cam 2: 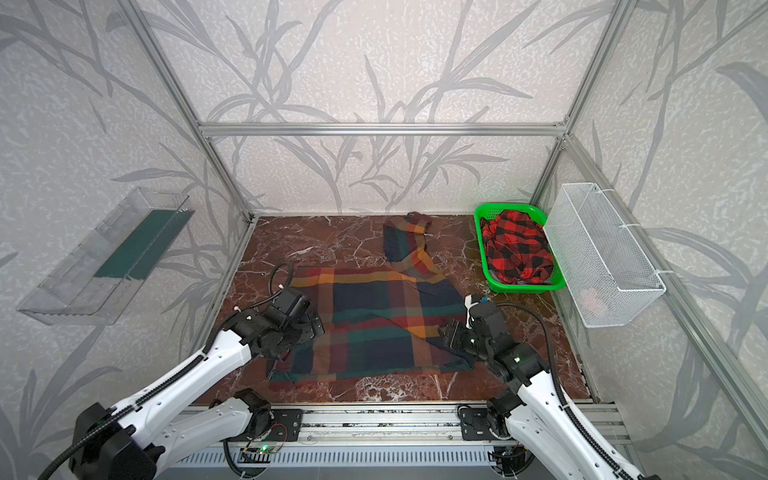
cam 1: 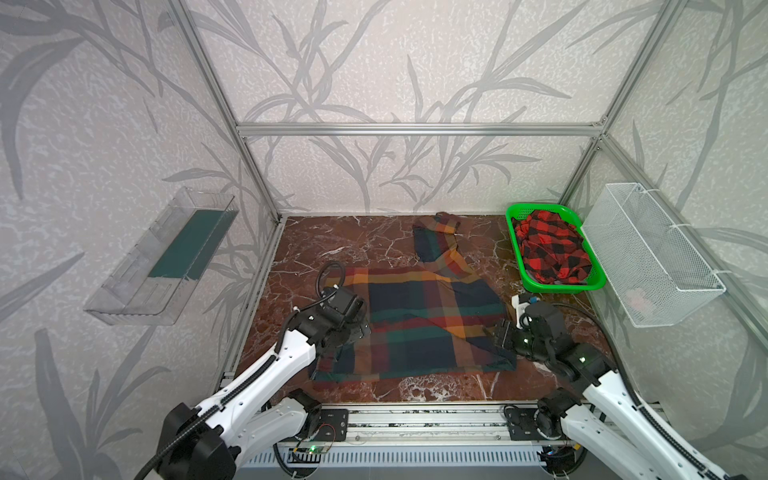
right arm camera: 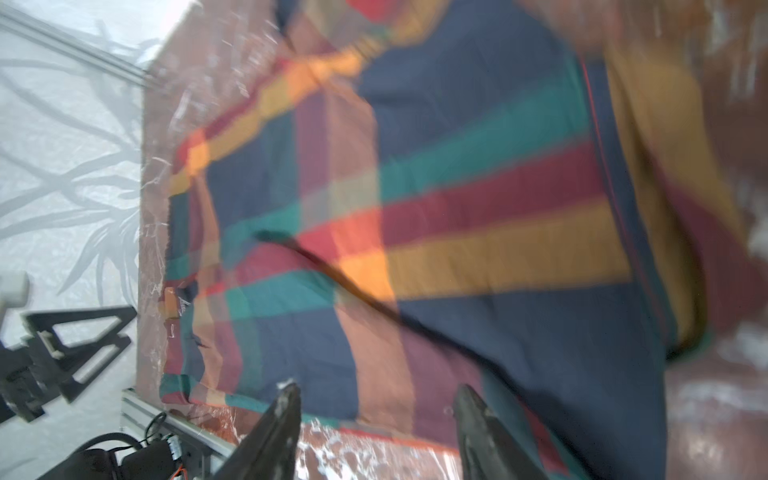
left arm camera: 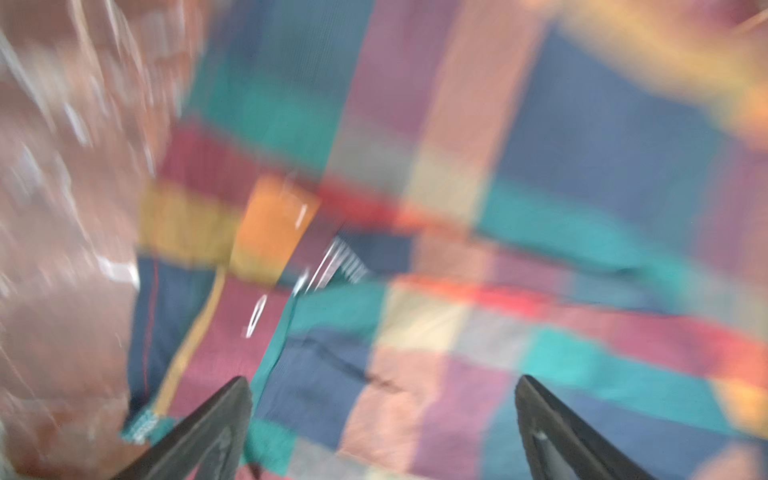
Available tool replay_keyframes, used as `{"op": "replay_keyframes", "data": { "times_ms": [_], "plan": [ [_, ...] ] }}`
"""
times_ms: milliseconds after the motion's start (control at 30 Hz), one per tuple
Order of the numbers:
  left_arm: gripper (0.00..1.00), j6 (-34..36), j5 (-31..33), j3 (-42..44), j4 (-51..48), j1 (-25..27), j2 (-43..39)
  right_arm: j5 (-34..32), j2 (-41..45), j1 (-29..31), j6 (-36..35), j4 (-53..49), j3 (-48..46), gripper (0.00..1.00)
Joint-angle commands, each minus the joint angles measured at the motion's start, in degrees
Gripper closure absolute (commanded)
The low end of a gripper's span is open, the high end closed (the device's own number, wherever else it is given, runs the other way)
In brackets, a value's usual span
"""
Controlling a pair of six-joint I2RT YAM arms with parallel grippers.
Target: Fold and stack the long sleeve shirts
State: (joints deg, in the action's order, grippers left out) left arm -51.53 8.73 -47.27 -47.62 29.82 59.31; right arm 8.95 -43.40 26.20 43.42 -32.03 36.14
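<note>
Brown marble tabletop point(cam 1: 353, 245) under spread block-plaid shirt point(cam 1: 419, 316) and green basket point(cam 1: 559, 288)

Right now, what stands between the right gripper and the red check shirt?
Only the near wall of the green basket holding the red check shirt; above it, nothing. The right gripper is open.

A lab robot cell: an aluminium frame point(cam 1: 415, 129) boxes in a marble-look tabletop point(cam 1: 357, 241), leaf-print panels point(cam 1: 374, 62) serve as walls, and two white arms point(cam 1: 266, 370) are bolted to a slotted rail point(cam 1: 424, 419) at the front edge, with bare wiring point(cam 1: 328, 432) beneath.
</note>
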Motion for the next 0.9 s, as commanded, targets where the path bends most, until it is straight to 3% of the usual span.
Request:
{"op": "replay_keyframes", "data": {
  "times_ms": [0, 67, 233, 400, 533, 867],
  "plan": [
    [0.01, 9.6, 7.6, -8.2, -1.8, -1.3, 3.9, -3.2, -8.7, 0.0, -8.9, 3.3, 8.9, 0.21],
    [0.01, 14.6, 8.6, -13.3, -1.5, -3.0, 8.3, -3.8, -15.5, -0.4, -11.6, 5.7, 14.8, 0.11],
    [0.01, 22.7, 8.4, -22.5, 0.9, -11.3, 21.6, -5.8, -33.4, -3.1, -14.5, 6.9, 30.3, 0.05],
    [0.02, 20.7, 9.0, -32.2, -2.4, -15.5, 35.0, -5.5, -50.0, -8.0, -15.4, 6.9, 44.2, 0.04],
    [0.03, 20.8, 7.2, -39.4, -7.4, -17.0, 42.2, -5.7, -65.3, -10.7, -16.5, 2.9, 59.1, 0.06],
    [0.04, 21.0, 6.7, -37.5, -6.4, -20.2, 45.0, 0.1, -97.3, -12.9, -17.6, -5.3, 93.6, 0.23]
  ]
}}
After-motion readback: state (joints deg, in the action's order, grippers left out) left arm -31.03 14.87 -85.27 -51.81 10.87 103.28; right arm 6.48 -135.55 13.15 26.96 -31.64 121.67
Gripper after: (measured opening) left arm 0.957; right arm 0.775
